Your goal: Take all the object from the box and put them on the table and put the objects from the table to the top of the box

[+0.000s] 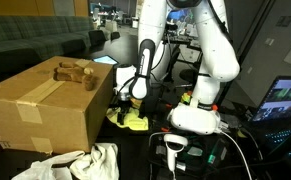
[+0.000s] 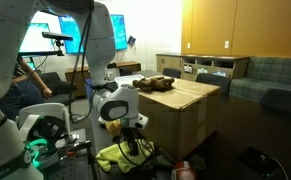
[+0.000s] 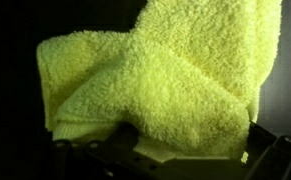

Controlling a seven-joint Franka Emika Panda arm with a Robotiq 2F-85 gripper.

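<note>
The hand (image 1: 126, 100) hangs wide open and empty over the bright yellow fluffy cloth (image 1: 134, 121), which lies crumpled on the dark table (image 1: 157, 130) at 3 o'clock of the large brown cardboard box (image 1: 45, 105). Best to descend straight toward 6 o'clock, pinch a thick fold, then lift clear of the box's edge.

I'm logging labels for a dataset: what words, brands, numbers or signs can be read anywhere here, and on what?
No text is readable.
The box: plain cardboard and tape, no print legible.
The lit screens: content too small and blurred to read.
The yellow cloth: no tag showing.
</note>
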